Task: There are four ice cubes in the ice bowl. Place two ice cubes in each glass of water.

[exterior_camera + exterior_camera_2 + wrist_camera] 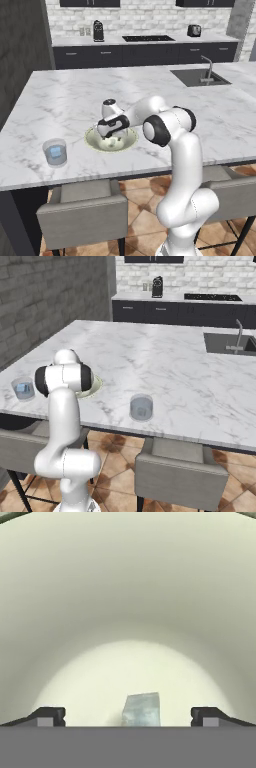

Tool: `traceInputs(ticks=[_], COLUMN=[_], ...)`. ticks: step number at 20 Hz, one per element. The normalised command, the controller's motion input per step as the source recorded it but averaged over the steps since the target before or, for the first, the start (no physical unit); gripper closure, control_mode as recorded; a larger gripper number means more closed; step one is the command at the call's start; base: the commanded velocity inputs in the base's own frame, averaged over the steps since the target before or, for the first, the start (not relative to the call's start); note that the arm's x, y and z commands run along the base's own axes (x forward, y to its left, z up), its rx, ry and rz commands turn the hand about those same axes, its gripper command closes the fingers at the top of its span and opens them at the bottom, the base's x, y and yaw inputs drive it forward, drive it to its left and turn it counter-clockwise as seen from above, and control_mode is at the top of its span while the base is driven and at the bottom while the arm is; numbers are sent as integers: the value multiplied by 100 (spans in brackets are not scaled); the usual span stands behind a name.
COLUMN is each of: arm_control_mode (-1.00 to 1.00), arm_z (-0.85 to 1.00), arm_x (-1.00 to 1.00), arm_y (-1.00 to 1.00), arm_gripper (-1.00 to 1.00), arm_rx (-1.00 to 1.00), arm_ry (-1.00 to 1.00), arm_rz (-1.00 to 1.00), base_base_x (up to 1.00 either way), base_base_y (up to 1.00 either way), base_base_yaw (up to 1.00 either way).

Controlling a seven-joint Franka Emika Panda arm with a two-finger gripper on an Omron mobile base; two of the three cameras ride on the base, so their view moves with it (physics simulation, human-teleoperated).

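The pale yellow-green ice bowl (92,140) sits near the front edge of the marble island. My gripper (111,137) reaches down into it, open. In the hand view an ice cube (142,710) lies on the whitish inside of the ice bowl (128,602), between the spread fingertips (48,716) of my gripper (127,718) and touching neither. One glass of water (55,152) stands left of the bowl with a pale blue ice cube (56,150) in it. In the right base view that glass (23,388) is at far left and a second glass (141,407) stands right of the bowl rim (96,385).
A sink with a tap (202,76) is set into the island at the far right. Two grey stools (82,205) stand under the island's front edge. A back counter holds a kettle (98,31) and a toaster (194,30).
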Motion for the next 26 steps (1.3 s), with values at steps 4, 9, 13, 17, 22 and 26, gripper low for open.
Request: traceInputs(ticks=[4, 9, 13, 17, 22, 26], arm_control_mode=[-100, -100, -100, -100, -100, -100], arm_z=[-13, -17, -8, -18, -29, -36], arm_x=[16, 20, 4, -11, -17, -35], arm_y=[0, 0, 0, 0, 0, 0], arm_gripper=[-100, -100, -100, -100, -100, -100], arm_rx=[0, 0, 0, 0, 0, 0], arm_ry=[1, 3, 2, 6, 4, 0], arm_rz=[0, 0, 0, 0, -2, -3], base_base_x=[0, 0, 0, 0, 0, 0], base_base_y=[0, 0, 0, 0, 0, 0], base_base_yaw=[0, 0, 0, 0, 0, 0])
